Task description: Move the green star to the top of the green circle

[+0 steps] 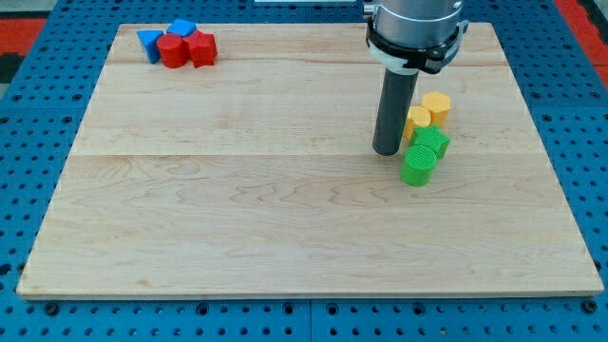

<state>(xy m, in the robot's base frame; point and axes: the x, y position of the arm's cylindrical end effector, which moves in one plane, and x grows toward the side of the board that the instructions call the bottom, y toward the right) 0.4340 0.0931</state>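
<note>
Tip (387,151) just left of green star (429,142)

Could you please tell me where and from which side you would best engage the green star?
I can only push. The green star sits touching the green circle, above and slightly right of it in the view. My tip, now left of both, should probably come round to the star's right side and nudge it leftward.

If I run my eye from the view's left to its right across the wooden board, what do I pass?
Blue triangular block → red round block → blue block → red block → my tip, the end of the dark rod → the green and yellow blocks clustered at its right, too overlapped to order.
</note>
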